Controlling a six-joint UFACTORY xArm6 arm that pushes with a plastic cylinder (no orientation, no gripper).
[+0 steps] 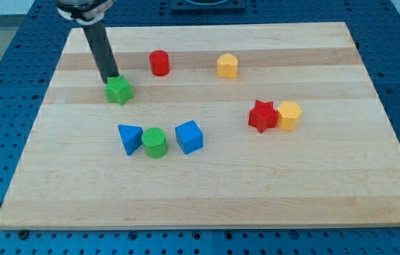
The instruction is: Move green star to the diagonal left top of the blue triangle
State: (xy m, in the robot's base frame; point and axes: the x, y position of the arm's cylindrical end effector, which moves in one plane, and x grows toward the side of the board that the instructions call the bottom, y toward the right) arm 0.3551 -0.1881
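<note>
The green star (120,90) lies in the upper left part of the wooden board (207,184). The blue triangle (130,138) lies below it and slightly to the right, touching a green cylinder (154,142). My tip (111,76) stands at the star's upper left edge, touching or almost touching it. The dark rod rises from there to the view's top.
A blue cube (189,137) sits right of the green cylinder. A red cylinder (159,63) and a yellow block (228,66) lie near the top. A red star (262,116) touches a yellow block (289,115) at the right.
</note>
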